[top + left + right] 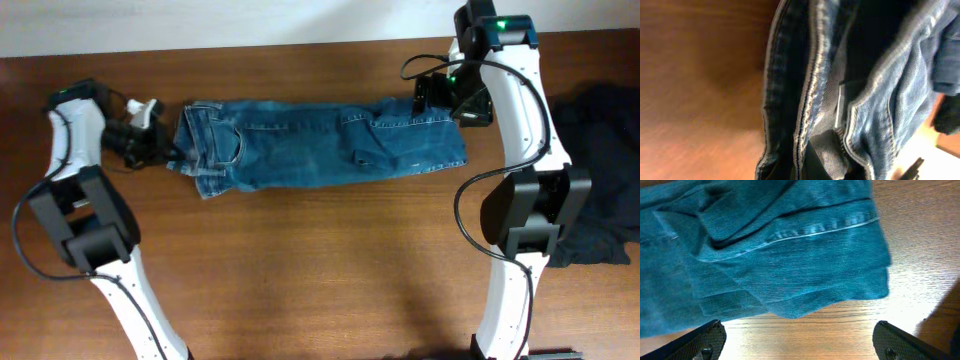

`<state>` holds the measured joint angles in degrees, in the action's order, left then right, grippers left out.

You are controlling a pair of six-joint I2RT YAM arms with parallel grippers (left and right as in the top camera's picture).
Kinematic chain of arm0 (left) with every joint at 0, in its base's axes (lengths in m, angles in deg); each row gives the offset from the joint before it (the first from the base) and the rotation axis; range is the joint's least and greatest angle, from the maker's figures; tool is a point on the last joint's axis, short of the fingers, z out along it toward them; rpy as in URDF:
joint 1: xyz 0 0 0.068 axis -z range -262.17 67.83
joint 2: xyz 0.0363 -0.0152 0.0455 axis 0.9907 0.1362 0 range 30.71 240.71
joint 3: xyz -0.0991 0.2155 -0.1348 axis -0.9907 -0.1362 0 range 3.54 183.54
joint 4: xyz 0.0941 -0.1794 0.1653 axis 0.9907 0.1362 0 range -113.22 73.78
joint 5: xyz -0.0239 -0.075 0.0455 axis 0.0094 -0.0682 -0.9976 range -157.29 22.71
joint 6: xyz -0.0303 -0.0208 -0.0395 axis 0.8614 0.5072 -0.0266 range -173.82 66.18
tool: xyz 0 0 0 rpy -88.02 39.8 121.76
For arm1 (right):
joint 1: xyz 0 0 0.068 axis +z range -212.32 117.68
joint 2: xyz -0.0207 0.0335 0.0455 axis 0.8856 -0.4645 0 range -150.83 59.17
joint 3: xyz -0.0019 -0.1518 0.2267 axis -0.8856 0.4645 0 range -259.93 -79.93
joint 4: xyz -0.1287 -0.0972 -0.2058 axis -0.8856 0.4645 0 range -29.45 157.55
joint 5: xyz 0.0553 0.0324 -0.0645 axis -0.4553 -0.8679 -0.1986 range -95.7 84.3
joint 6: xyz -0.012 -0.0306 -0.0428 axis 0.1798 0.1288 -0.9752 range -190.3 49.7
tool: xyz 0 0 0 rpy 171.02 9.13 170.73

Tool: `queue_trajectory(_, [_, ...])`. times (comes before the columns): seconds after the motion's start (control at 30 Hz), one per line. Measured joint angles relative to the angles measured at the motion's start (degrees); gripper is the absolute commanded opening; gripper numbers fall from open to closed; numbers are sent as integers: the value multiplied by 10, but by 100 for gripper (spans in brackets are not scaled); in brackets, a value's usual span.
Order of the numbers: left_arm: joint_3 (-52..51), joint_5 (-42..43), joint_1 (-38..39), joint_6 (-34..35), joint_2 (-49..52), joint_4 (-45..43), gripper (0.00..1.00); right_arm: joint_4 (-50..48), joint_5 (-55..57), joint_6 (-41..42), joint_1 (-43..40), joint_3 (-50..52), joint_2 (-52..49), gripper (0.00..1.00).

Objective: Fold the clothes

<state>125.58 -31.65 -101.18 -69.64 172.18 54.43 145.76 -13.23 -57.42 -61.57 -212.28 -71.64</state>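
We see the jeans (320,145) lying folded across the table (320,270), left gripper (158,142) clamped on the waistband, right gripper (797,336) spread wide over the hems, black garment (600,170) heaped past the right arm (525,130).

This looks to me like a robotics lab. A wood-grain counter (320,280) sits below a plain pale wall (250,20) along the top of the frame. The white, cable-draped left arm (100,245) and right arm (520,215) enter from the bottom edge, with jeans (320,150) laid out between them.

Black garment (605,170) partly beyond overhead's right edge
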Motion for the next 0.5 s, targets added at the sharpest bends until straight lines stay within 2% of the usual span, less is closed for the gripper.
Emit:
queue_trajectory(0.3, [16,-38,-47,2,-49,39,1,0,0,0,0,0,0,99])
queue_trajectory(0.5, [82,-57,-45,10,-52,96,1,0,0,0,0,0,0,99])
